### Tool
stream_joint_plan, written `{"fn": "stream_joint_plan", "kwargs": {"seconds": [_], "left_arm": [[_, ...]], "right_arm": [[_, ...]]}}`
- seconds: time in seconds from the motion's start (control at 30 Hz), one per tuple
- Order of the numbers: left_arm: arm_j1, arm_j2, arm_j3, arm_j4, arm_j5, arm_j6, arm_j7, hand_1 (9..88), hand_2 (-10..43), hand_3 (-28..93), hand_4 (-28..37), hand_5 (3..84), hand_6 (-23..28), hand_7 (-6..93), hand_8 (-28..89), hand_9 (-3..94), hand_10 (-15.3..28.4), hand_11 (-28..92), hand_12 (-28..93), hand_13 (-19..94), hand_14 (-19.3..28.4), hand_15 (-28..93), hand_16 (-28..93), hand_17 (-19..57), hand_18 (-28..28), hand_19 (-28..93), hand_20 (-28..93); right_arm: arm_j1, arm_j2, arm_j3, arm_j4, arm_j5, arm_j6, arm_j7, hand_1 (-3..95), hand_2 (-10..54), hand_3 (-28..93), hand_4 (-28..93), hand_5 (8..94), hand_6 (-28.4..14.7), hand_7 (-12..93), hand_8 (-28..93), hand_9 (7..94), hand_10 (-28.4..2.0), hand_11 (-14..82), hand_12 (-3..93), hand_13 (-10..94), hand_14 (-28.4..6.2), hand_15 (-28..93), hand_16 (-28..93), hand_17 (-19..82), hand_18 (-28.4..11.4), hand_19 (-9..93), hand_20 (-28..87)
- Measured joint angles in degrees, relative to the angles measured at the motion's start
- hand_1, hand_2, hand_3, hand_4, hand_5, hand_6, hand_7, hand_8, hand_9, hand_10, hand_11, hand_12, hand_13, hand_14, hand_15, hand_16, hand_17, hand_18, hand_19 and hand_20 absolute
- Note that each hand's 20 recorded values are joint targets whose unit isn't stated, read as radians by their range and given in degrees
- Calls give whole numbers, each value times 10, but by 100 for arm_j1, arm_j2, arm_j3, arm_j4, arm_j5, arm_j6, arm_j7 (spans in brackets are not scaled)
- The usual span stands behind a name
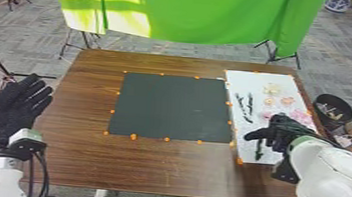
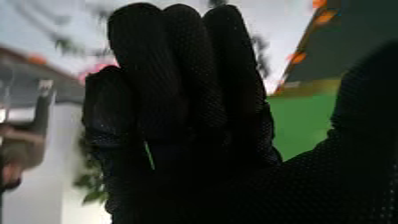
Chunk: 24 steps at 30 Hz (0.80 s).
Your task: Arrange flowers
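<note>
Gently lower right robot hand (image 1: 286, 129), pressed together with thumb apart, toward white sheet (image 1: 248, 80); pinch green stem (image 1: 259, 151) on it mid-length.

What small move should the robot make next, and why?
Probably lower the right hand a little and curl its fingers round the dark green stem: the hand is over the white sheet, its fingers look straight in the wrist view, and that stem lies right beside it.

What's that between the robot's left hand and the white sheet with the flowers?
A dark mat with orange dots around it, plus brown tabletop to its left, as the head view shows.
</note>
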Motion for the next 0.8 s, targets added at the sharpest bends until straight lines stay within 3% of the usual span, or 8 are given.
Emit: {"fn": "stream_joint_plan", "kwargs": {"seconds": [0.23, 0.4, 0.5, 0.57, 0.63, 0.8], "left_arm": [[12, 2, 0, -3, -30, 13, 2, 317, 75, 677, -278, 432, 107, 131, -76, 354, 170, 253, 101, 247, 176, 372, -88, -61, 156, 362, 74], [19, 3, -1, -4, -60, 40, 2, 317, 79, 681, -278, 436, 110, 135, -76, 359, 170, 260, 102, 251, 177, 379, -88, -60, 156, 365, 74], [20, 10, 5, -4, -130, 97, 14, 319, 84, 682, -279, 438, 110, 139, -77, 362, 172, 268, 104, 253, 177, 385, -89, -60, 156, 367, 75], [18, 15, 29, -4, -211, 123, 31, 319, 85, 683, -279, 438, 110, 141, -78, 362, 173, 270, 104, 253, 177, 388, -90, -60, 156, 369, 75], [15, 23, 54, -3, -258, 137, 33, 319, 87, 683, -279, 439, 110, 142, -79, 362, 173, 270, 103, 253, 178, 391, -91, -60, 157, 370, 75], [3, 37, 92, 2, -281, 140, 26, 319, 92, 683, -281, 440, 111, 144, -80, 363, 174, 273, 102, 254, 179, 395, -94, -59, 157, 372, 74]], "right_arm": [[69, -215, -438, 116, -101, -306, 363, 251, -71, 629, -188, 763, -71, 160, -72, 832, -197, 176, 201, 802, -148, 370, 211, 406, -254, 911, 205], [103, -410, -529, 295, -212, -344, 460, 342, -95, 674, -193, 721, -62, 160, -75, 821, -185, 168, 190, 809, -137, 312, 214, 422, -240, 911, 179], [160, -415, -788, 407, -684, -8, 388, 402, -82, 714, -196, 721, -58, 167, -81, 826, -179, 166, 185, 820, -132, 297, 212, 435, -234, 912, 168], [172, -405, -1029, 518, -1148, 531, 359, 472, -73, 716, -227, 715, -65, 154, 39, 829, -170, 159, 179, 830, -128, 281, 214, 442, -232, 915, 155], [164, -412, -1125, 646, -1396, 998, 347, 514, -72, 710, -232, 726, -63, 147, 58, 833, -166, 157, 178, 842, -124, 271, 215, 452, -226, 914, 149], [115, -418, -999, 704, -1321, 1109, 283, 572, -63, 725, -245, 811, -34, 141, 68, 884, -145, 111, 237, 880, -112, 237, 237, 480, -212, 916, 138]]}}
